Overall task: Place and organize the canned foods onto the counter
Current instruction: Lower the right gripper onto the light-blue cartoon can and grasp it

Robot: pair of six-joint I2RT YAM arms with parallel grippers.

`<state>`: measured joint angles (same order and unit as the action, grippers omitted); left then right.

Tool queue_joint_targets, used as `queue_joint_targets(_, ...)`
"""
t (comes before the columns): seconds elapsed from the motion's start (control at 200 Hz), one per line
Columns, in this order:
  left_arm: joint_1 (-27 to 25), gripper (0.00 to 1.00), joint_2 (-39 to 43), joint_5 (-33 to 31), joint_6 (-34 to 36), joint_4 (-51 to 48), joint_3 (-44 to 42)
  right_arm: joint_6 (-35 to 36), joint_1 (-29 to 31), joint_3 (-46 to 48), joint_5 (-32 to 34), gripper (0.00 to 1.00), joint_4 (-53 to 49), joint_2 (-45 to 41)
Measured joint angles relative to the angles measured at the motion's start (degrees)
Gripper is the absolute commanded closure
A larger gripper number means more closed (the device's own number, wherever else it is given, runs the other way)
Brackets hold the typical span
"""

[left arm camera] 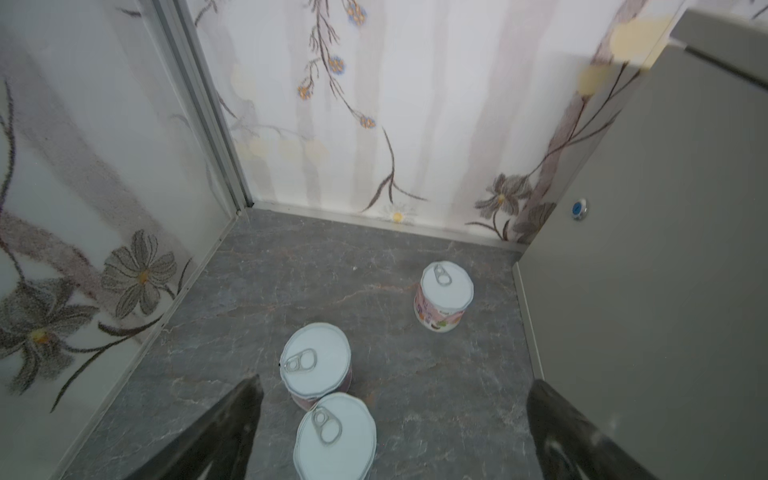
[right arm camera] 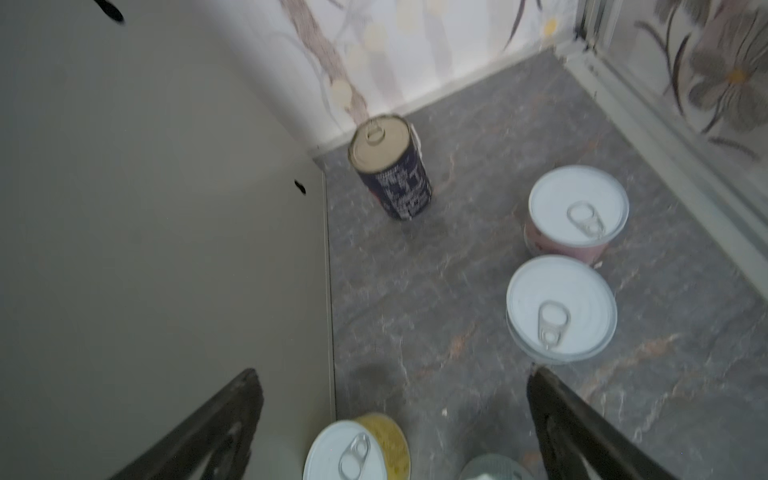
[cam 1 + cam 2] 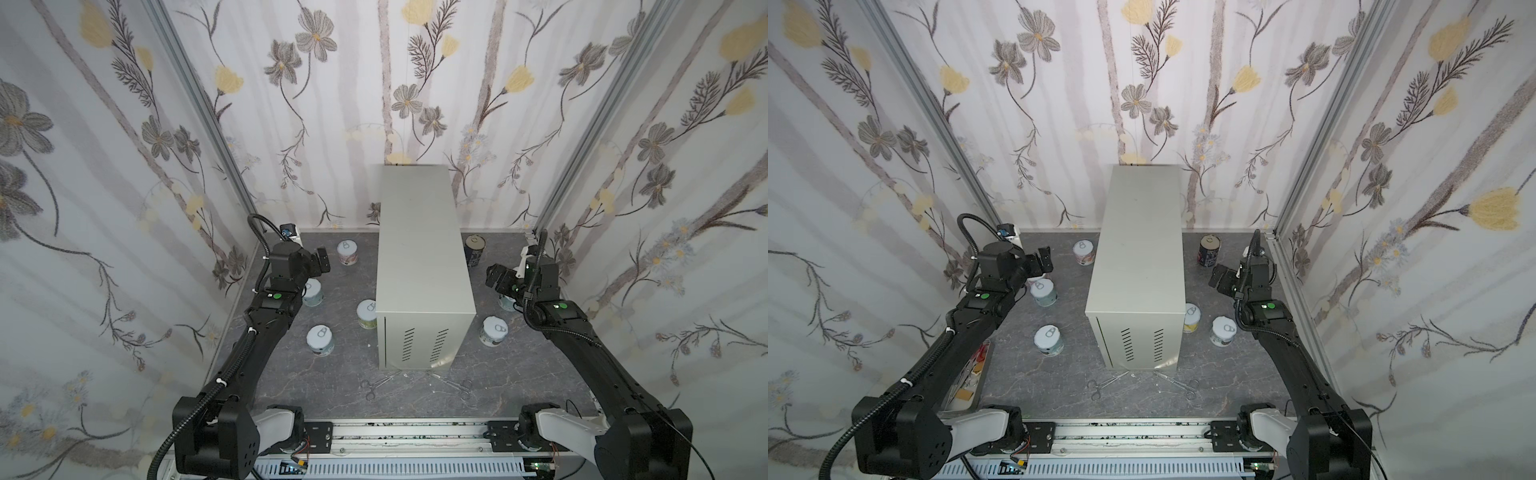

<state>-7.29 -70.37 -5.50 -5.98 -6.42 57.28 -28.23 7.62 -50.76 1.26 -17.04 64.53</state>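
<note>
We judged the cans (image 1: pixel 315 365) rigid, smooth-walled and moderately heavy; grasp across the sidewall. Left gripper (image 1: pixel 395 428) and right gripper (image 2: pixel 395 428) stood spread, empty.

Upright dark-blue can (image 2: pixel 390 166) beside grey box (image 2: pixel 158 199), fingers (image 2: pixel 582 424) apart.

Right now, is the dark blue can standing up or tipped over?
Standing up. The blue can rests on its base on the floor, with its pull-tab lid facing up, beside the grey box.
</note>
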Motion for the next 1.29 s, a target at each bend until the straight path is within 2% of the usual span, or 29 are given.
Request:
queue_joint_targets(0.165, -0.1, 0.00, 0.8, 1.3, 0.5, -8.5, 0.3, -2.5, 0.0, 2.8, -2.0, 0.00, -8.4, -2.3)
queue_joint_targets(0.425, -0.2, 0.00, 3.7, 2.8, 0.6, -12.1, -2.3, -4.5, 0.1, 12.1, -3.9, 0.03, -12.9, -2.3)
queue_joint_targets(0.814, -0.7, 0.00, 3.8, 4.2, 0.0, -13.1, -4.8, -4.0, 0.5, 14.7, -1.1, 0.04, -10.1, 2.2)
queue_joint_targets(1.294, -1.5, 0.00, 4.9, 4.1, 0.0, -12.7, -6.7, -2.1, 1.3, 16.2, 0.2, 0.10, -3.6, 6.3)
